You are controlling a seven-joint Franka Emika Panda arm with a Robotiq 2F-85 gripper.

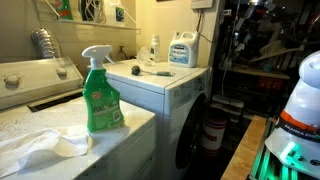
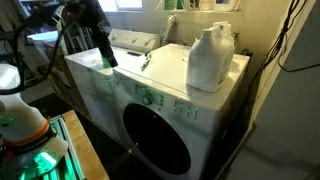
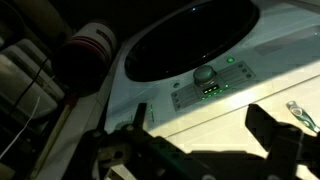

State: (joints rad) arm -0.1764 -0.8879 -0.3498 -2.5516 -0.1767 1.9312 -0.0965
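Observation:
My gripper is open and empty, its two dark fingers spread wide over the white top of a front-load washer. In an exterior view the gripper hangs well above the washer's top, near its edge. A small greenish tool lies on the top beside one finger; it shows in both exterior views. A white detergent jug stands further along the same top. Below the gripper are the control knob with green lights and the dark round door.
A green spray bottle and a crumpled white cloth sit on the nearer machine. A small bottle stands by the jug. A white device with an orange band and green light stands beside the washer. A red-banded cylinder is on the floor.

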